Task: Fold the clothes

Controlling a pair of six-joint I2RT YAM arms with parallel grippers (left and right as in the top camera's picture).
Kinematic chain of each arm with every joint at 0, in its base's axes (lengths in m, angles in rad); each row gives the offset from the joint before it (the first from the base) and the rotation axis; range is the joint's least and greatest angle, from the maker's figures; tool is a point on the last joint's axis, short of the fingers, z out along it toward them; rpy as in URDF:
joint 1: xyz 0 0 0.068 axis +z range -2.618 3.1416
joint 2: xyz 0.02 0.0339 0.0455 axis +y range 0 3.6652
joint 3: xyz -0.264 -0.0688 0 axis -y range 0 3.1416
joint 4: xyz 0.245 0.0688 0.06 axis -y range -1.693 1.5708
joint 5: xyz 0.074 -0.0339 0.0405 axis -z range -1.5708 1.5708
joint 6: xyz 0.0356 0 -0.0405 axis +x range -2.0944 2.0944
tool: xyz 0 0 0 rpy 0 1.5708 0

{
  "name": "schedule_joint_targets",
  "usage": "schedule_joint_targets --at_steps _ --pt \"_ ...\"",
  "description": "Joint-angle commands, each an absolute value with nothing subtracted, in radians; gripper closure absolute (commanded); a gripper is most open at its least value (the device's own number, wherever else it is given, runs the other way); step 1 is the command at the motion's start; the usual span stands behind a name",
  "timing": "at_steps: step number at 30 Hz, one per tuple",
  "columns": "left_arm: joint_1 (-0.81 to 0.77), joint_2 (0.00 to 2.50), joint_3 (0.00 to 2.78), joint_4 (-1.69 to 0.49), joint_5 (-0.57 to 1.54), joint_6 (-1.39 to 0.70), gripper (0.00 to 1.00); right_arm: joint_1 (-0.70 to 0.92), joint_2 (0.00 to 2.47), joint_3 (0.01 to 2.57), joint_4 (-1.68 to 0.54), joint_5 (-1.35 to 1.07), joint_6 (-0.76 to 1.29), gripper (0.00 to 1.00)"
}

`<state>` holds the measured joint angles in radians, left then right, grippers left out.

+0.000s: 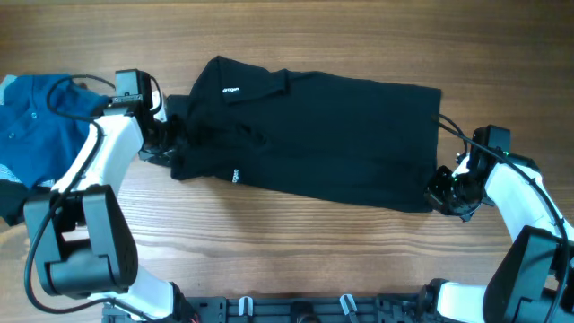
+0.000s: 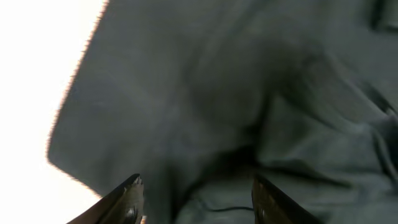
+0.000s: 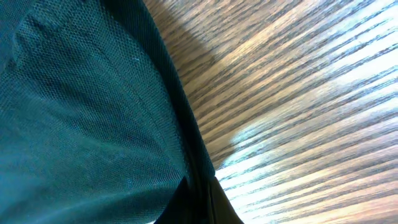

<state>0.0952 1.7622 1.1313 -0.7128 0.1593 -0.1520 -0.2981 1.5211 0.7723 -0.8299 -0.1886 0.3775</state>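
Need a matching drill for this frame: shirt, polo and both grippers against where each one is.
Things:
1. shirt
2. polo
3. left gripper
4. right gripper

Places:
a. at the shirt's hem-end corner
b. bunched at the table edge
c. spread across mid-table
d. over the shirt's collar end

Pairs: 1-c, 2-b, 3-d, 4-a

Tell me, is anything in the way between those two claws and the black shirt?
Nothing visible does. The left gripper is at the collar end of the black shirt, the right gripper at its far hem corner, both right by the fabric. The blue garment lies off to the side.
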Motion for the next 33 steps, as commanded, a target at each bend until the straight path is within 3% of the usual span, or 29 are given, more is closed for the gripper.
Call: schedule_joint_targets --at_steps 1,6,8,9,10,21,22,23,24,25,26,29,33 --pt "0.078 1.815 1.126 -0.709 0.247 -0.006 0.50 -0.302 1.519 0.788 -0.818 -0.152 0.393 0.96" --pt "0.076 1.850 1.126 -0.721 0.252 0.023 0.64 -0.302 1.519 0.788 -0.815 -0.152 0.395 0.96" --pt "0.076 1.850 1.126 -0.705 0.250 0.023 0.78 -0.302 1.519 0.788 -0.812 -0.152 0.395 0.96" --pt "0.076 1.850 1.126 -0.693 0.250 0.023 0.92 -0.302 1.519 0.788 -0.812 -0.152 0.395 0.96" --pt "0.076 1.850 1.126 -0.683 0.251 0.022 0.96 -0.302 1.519 0.788 -0.812 -0.152 0.395 0.96" --pt "0.123 1.847 1.184 -0.547 0.220 0.018 0.96 -0.302 1.519 0.788 -0.835 -0.107 0.396 0.96" --pt "0.123 1.847 1.184 -0.538 0.220 0.018 0.94 -0.302 1.519 0.788 -0.834 -0.107 0.396 0.96" --pt "0.123 1.847 1.184 -0.539 0.218 0.018 0.85 -0.302 1.519 0.788 -0.834 -0.107 0.396 0.94" --pt "0.123 1.847 1.184 -0.551 0.192 0.013 0.66 -0.302 1.519 0.788 -0.841 -0.108 0.396 0.68" --pt "0.123 1.847 1.184 -0.561 0.189 0.010 0.63 -0.302 1.519 0.788 -0.845 -0.108 0.396 0.54" --pt "0.123 1.842 1.185 -0.573 0.189 -0.006 0.62 -0.302 1.518 0.788 -0.850 -0.107 0.395 0.48" --pt "0.123 1.798 1.242 -0.683 0.190 -0.008 0.59 -0.303 1.502 0.838 -0.897 -0.112 0.426 0.48" --pt "0.087 1.718 1.437 -0.805 0.246 -0.008 0.52 -0.303 1.414 1.099 -1.015 -0.134 0.378 0.45"
